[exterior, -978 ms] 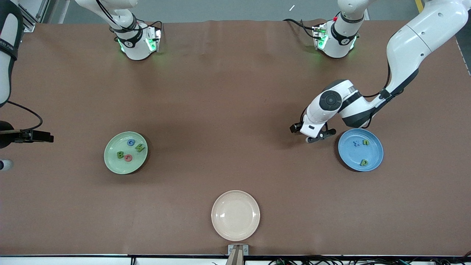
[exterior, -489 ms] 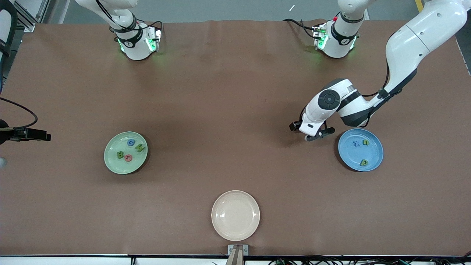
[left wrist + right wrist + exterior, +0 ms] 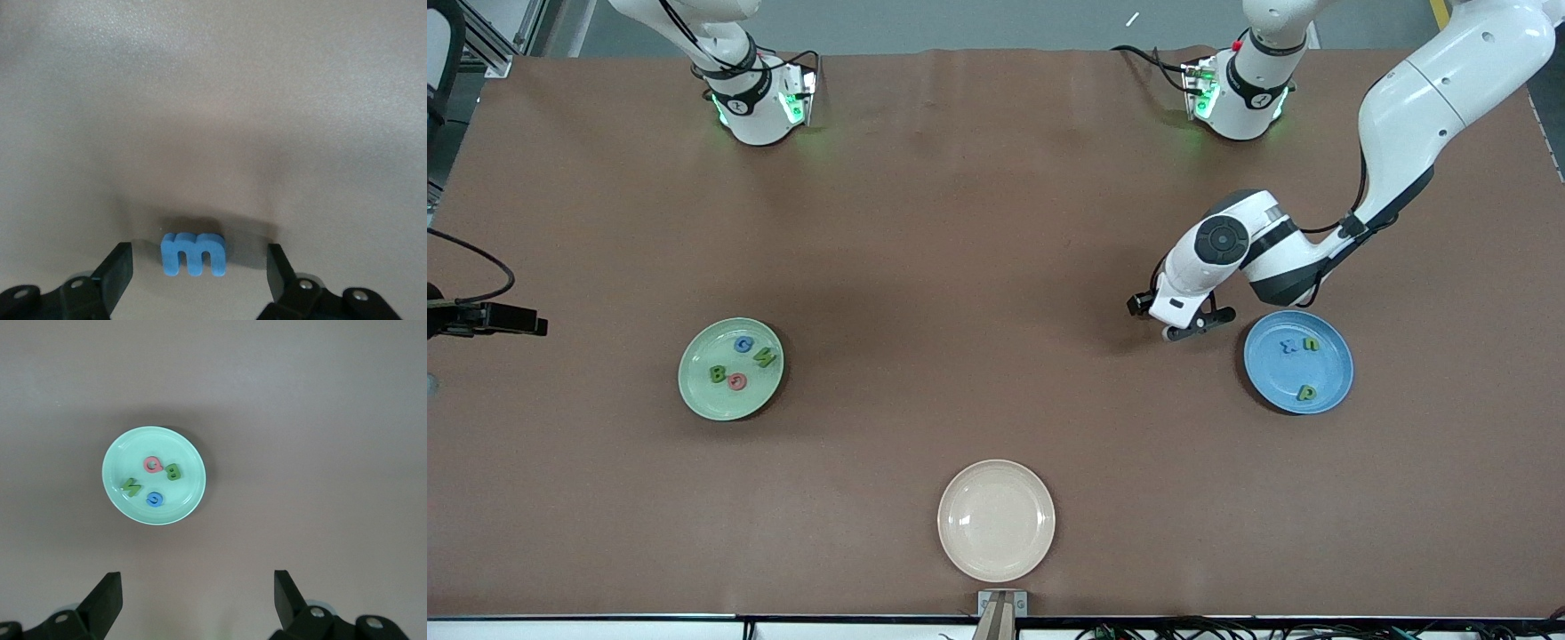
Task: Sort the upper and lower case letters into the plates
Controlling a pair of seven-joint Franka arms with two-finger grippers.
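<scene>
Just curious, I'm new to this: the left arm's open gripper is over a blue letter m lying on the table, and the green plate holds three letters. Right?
Nearly. The left gripper is open over the blue letter m, but the green plate holds four letters, not three, as the right wrist view shows.

I see a cream-beige plate point(image 3: 996, 520) near the table's point(image 3: 978, 231) front-camera edge, at about 6 o'clock from the table's middle, with nothing on it. At 6 o'clock from that plate, a small grey bracket point(image 3: 1001, 606) sits at the table edge.
</scene>
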